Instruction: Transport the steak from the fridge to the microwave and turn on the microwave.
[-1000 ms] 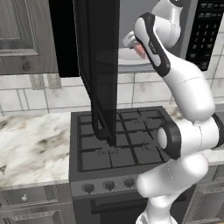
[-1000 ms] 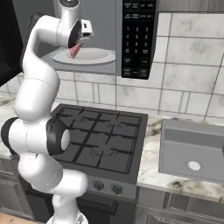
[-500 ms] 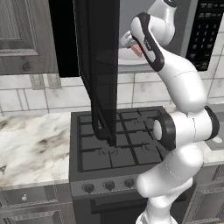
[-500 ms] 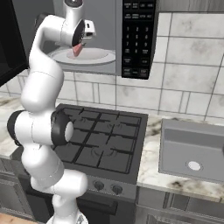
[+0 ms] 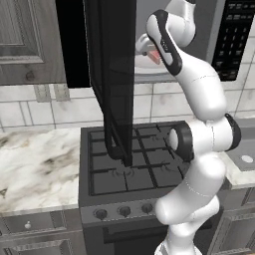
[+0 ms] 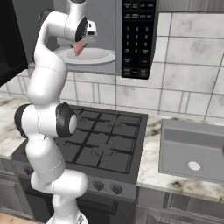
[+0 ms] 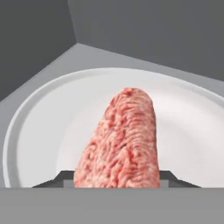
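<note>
The steak [image 7: 120, 140], a pinkish-red slab, hangs from my gripper [image 7: 116, 179], which is shut on it. It sits just above the white turntable plate [image 7: 39, 127] inside the grey cavity of the microwave [image 6: 135, 35]. From the right base view the steak [image 6: 78, 48] dangles below the gripper [image 6: 81, 41] over the plate [image 6: 100, 56]. In the left base view the gripper [image 5: 148, 50] and steak [image 5: 155, 57] are just right of the open black microwave door [image 5: 117, 74]. The fridge is out of view.
The open door juts out over the black gas stove [image 5: 139, 164]. A marble counter [image 5: 35, 174] lies to the left of the stove, and a grey sink [image 6: 192, 148] is set in the counter to the right. A dark cabinet [image 5: 25, 40] hangs upper left.
The arm's lower joints have turned and risen a little. The hand with the steak has stayed almost in place over the plate, still shut.
</note>
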